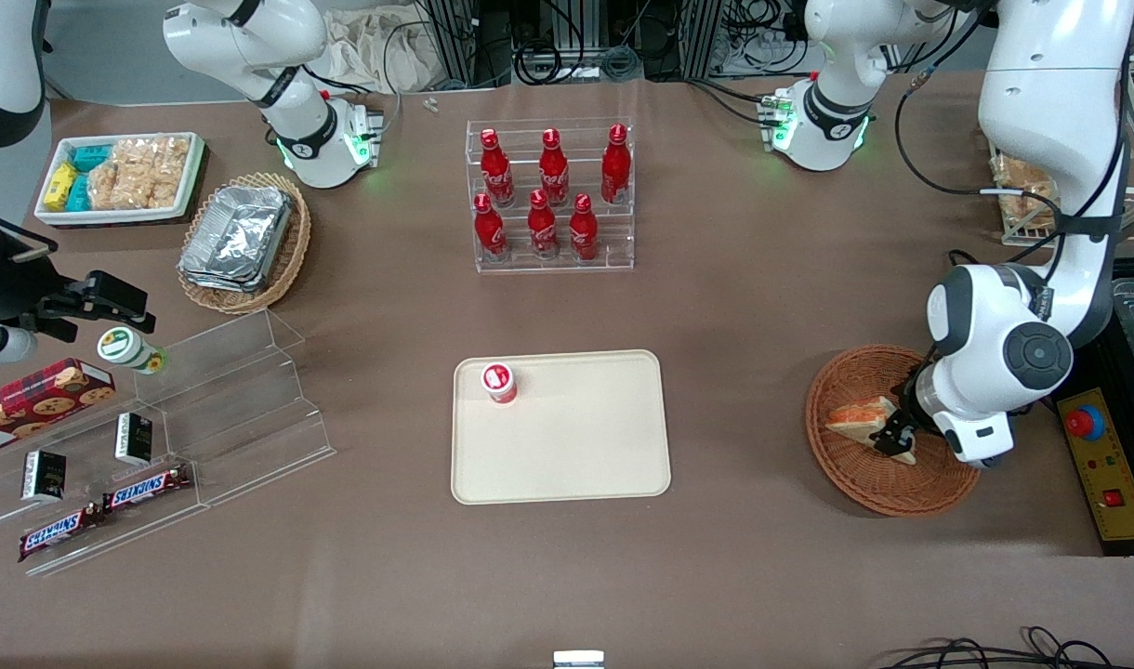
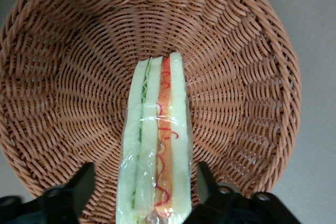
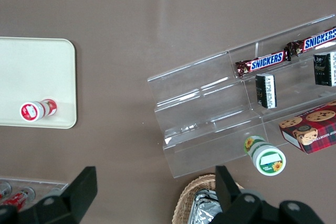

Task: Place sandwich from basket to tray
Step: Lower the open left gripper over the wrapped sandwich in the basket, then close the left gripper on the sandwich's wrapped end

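The sandwich (image 2: 157,145), a plastic-wrapped wedge of pale bread with orange-red and green filling, lies in the round reddish-brown wicker basket (image 2: 63,87). My left gripper (image 2: 145,170) is open low over the basket. One black finger (image 2: 84,182) stands on each side of the sandwich's end, with a small gap at both. From the front, the gripper (image 1: 897,437) hangs over the sandwich (image 1: 860,415) inside the basket (image 1: 860,497) at the working arm's end of the table. The cream tray (image 1: 567,455) lies mid-table.
A small red-capped jar (image 1: 498,382) stands on a corner of the tray. A rack of red bottles (image 1: 548,200) is farther from the camera than the tray. A yellow box with a red stop button (image 1: 1101,455) sits beside the basket. A clear stepped shelf (image 1: 223,409) lies toward the parked arm's end.
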